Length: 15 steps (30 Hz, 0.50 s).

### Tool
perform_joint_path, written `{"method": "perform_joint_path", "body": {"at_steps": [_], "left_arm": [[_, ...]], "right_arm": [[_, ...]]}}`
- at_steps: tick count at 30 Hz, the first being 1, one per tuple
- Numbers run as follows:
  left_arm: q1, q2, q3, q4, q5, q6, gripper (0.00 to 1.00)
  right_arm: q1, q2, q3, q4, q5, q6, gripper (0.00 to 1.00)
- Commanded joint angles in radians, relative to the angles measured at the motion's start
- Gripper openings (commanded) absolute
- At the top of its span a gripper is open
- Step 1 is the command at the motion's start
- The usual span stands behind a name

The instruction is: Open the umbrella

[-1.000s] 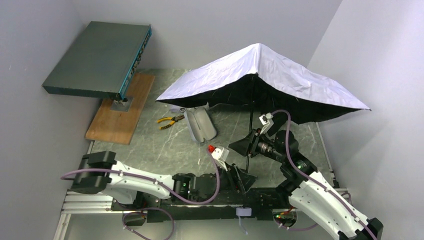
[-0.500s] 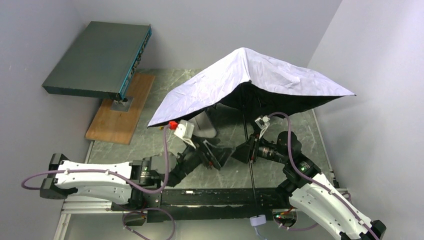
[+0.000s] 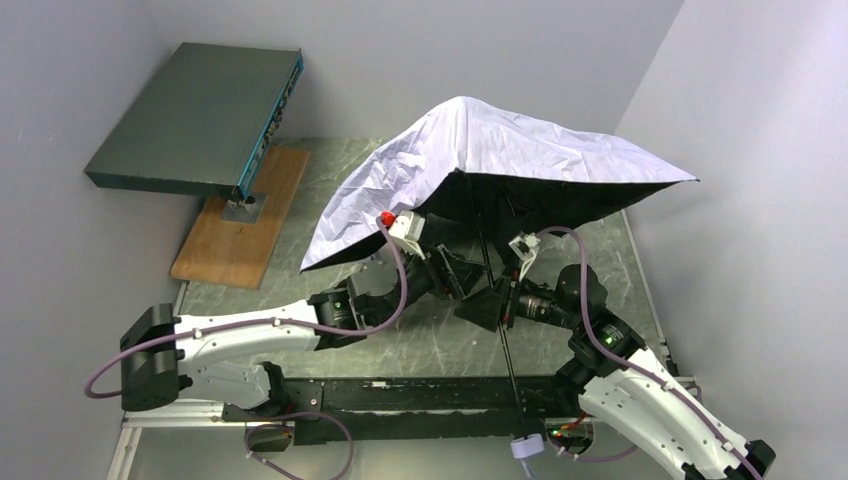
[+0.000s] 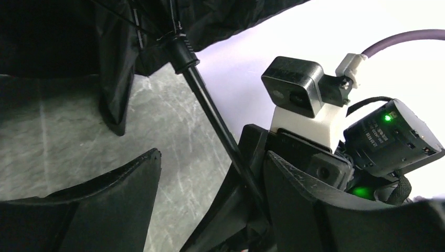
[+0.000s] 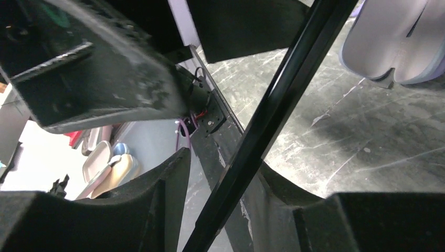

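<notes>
Lilac-white umbrella (image 3: pixel 520 140) stands spread at frame centre, sagging left. Right gripper (image 3: pixel 494 306) clamps the shaft (image 3: pixel 511 360); left gripper (image 3: pixel 462 276) gapes wide beside it. Recommended: seat left on runner (image 4: pixel 181 50), push along the shaft.

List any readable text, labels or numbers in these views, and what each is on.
Nothing can be read in any view.
Small white print on the black motor housing with the green light, left wrist view: too small and blurred to read.
No lettering shows on the umbrella, the dark box with the teal edge, or the lilac case.
</notes>
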State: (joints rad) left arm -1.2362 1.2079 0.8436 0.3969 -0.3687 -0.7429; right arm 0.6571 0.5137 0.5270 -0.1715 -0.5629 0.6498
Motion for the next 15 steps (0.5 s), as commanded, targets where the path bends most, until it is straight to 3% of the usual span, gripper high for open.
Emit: {"method": "perform_joint_path", "body": {"at_steps": [1, 6, 11, 15], "left_arm": [[0.033, 0.055, 0.033, 0.158, 0.152, -0.076, 0.72], [0.047, 0.126, 0.076, 0.192, 0.216, -0.107, 0.60], [0.051, 0.166, 0.119, 0.196, 0.284, -0.107, 0.42], [0.052, 0.165, 0.154, 0.157, 0.316, -0.086, 0.00]], "right_arm": [[0.014, -0.026, 0.029, 0.080, -0.059, -0.036, 0.00], [0.018, -0.026, 0.010, 0.102, -0.086, -0.045, 0.00], [0.021, -0.044, 0.009, 0.099, -0.093, -0.075, 0.00], [0.022, -0.036, 0.009, 0.082, -0.089, -0.086, 0.00]]}}
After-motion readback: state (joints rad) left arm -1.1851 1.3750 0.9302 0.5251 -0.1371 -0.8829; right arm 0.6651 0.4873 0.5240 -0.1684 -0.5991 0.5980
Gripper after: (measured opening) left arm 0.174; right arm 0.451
